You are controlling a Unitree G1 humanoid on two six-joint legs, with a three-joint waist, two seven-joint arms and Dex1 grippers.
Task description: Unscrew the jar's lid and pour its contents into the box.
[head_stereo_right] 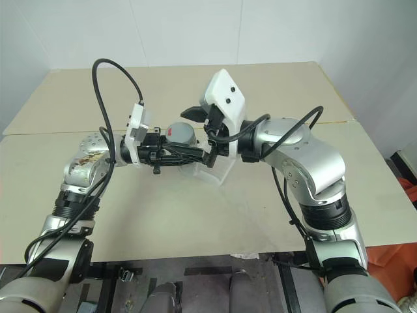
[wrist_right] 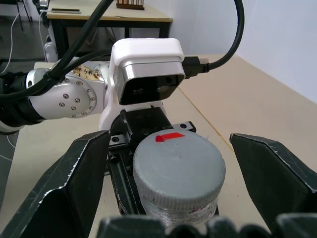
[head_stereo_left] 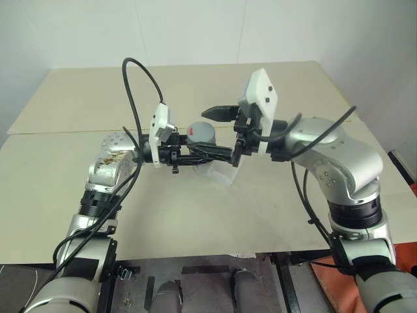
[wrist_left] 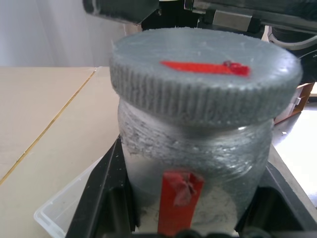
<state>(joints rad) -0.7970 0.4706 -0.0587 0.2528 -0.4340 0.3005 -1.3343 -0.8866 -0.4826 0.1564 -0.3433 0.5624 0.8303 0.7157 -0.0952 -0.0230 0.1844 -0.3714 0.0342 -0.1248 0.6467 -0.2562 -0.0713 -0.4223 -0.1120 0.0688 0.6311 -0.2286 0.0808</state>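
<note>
Above the table [head_stereo_left: 78, 195], from the head, the left gripper [head_stereo_left: 195, 155] clamps the jar [head_stereo_left: 203, 138] over the box [head_stereo_left: 219, 173]. Left wrist view — lid [wrist_left: 205, 82] fully seated. Right wrist view — right gripper [wrist_right: 176, 163] spread wide around it; centre, then squeeze evenly before twisting.

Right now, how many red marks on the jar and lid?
2. One red strip lies on top of the lid. One red tag runs down the side of the jar, between the left gripper fingers. The jar's far side is hidden.
</note>
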